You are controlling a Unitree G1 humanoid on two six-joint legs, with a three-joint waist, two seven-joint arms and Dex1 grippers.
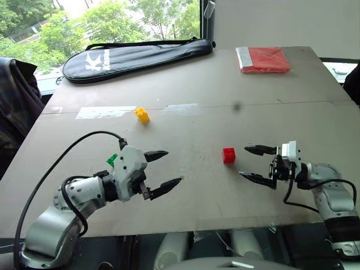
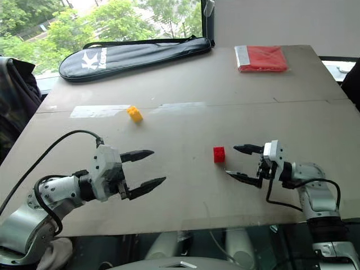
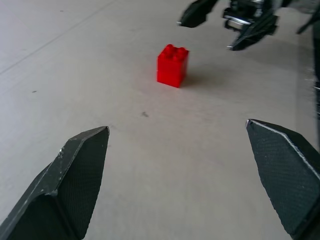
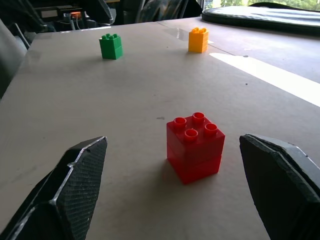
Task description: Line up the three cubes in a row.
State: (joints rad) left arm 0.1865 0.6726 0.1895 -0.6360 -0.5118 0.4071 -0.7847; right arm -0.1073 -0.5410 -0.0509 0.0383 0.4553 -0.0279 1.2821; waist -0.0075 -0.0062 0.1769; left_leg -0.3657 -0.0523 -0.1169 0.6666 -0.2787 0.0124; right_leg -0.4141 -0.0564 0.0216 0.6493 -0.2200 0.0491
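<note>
Three studded cubes stand apart on the brown table [image 1: 185,202]. The red cube [image 1: 228,155] is right of centre, the yellow cube [image 1: 142,115] farther back and to the left. The green cube [image 1: 112,160] peeks out behind my left wrist, and the right wrist view shows it whole [image 4: 110,46] beside the yellow cube [image 4: 198,40]. My right gripper [image 1: 243,161] is open, just right of the red cube [image 4: 195,147] and pointing at it, not touching. My left gripper [image 1: 173,166] is open and empty, well left of the red cube [image 3: 172,65].
A black racket bag [image 1: 135,56] lies along the table's far left edge. A flat red cloth packet [image 1: 264,59] sits at the far right. A pale tape strip [image 1: 104,112] runs left of the yellow cube. Dark clothing [image 1: 14,101] hangs beyond the left edge.
</note>
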